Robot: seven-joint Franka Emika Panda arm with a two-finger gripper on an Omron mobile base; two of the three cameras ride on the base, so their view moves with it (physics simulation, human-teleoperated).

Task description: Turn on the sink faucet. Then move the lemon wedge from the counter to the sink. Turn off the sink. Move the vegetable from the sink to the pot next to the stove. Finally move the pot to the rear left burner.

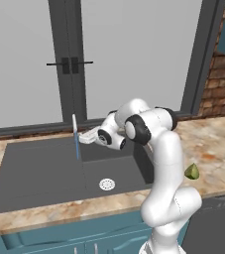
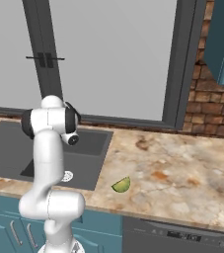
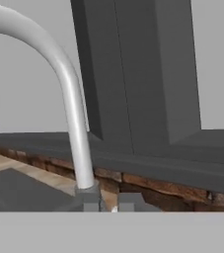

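Observation:
The sink faucet (image 1: 75,125) stands at the back rim of the dark grey sink (image 1: 39,168), and a thin blue stream (image 1: 77,148) drops from it into the basin. My gripper (image 1: 82,138) is partly open and reaches in from the right, right beside the faucet. In the hand view the silver spout (image 3: 73,111) curves up just past my fingertips (image 3: 91,206), with the gripper (image 3: 109,205) at its base. The lemon wedge (image 1: 192,171) (image 2: 121,185) lies on the marbled counter (image 2: 172,168) to the right of the sink (image 2: 89,143). The pot and stove are out of view.
A round silver drain (image 1: 106,184) sits in the basin floor. A window with a dark frame (image 1: 69,59) and a brick wall (image 2: 207,118) stand behind the counter. Teal cabinet fronts (image 1: 59,240) and a dark appliance front (image 2: 182,236) lie below.

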